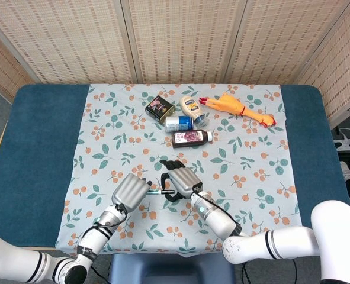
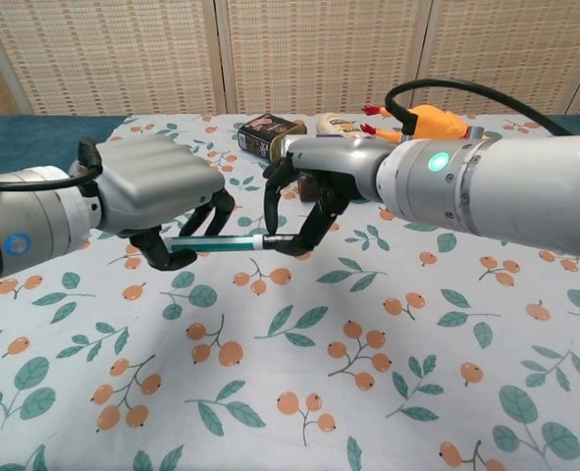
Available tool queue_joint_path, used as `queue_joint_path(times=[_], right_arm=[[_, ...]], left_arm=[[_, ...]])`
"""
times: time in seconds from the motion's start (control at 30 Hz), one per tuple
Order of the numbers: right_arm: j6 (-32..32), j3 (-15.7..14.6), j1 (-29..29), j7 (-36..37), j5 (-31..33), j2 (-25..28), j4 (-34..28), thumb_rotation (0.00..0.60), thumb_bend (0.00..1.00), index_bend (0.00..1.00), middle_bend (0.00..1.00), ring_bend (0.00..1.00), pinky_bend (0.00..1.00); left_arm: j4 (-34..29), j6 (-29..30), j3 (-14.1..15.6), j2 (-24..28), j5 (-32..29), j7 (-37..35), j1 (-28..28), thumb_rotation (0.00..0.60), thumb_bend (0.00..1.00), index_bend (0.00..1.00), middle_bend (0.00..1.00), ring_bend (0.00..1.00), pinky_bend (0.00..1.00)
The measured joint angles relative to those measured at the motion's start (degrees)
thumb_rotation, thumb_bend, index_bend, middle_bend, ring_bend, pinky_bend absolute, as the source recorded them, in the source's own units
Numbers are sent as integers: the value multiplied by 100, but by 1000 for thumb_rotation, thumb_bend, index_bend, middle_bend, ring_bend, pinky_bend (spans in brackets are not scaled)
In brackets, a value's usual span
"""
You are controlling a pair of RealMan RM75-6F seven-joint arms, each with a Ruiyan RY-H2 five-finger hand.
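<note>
We judged that the pen, held level above the floral cloth between our 2 hands, could slip and drop if either grip eased. Our left hand curled its fingers around the green barrel; our right hand pinched the white and black end between thumb and fingertips. The pen looked slim.

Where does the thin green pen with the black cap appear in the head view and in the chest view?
Head view: thin green pen, low centre, between both hands.
Chest view: pen, left of centre, held level above the cloth.
Shared landmark: black tin with pink label, behind the pen.
</note>
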Motion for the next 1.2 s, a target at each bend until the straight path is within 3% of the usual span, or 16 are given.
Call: queue_joint_path(times=[0.13,0.43,0.67,1.2], right_arm=[[67,1,-3,-72,27,-46,18,600,249,598,0,0,37],[130,-6,-32,-212,52,-95,53,600,443,624,0,0,38],[135,15,-67,-236,2,-109,51,600,527,708,39,0,48],[167,1,-172,-318,-56,11,-9,600,542,739,52,0,56]], left_arm=[[-18,21,2,2,1,24,6,600,390,746,882,954,1000],[-51,51,-14,36,40,-3,31,600,389,746,883,954,1000],[-83,29,-22,95,37,8,25,600,389,747,882,954,1000],[5,44,-7,162,22,17,55,600,389,746,882,954,1000]])
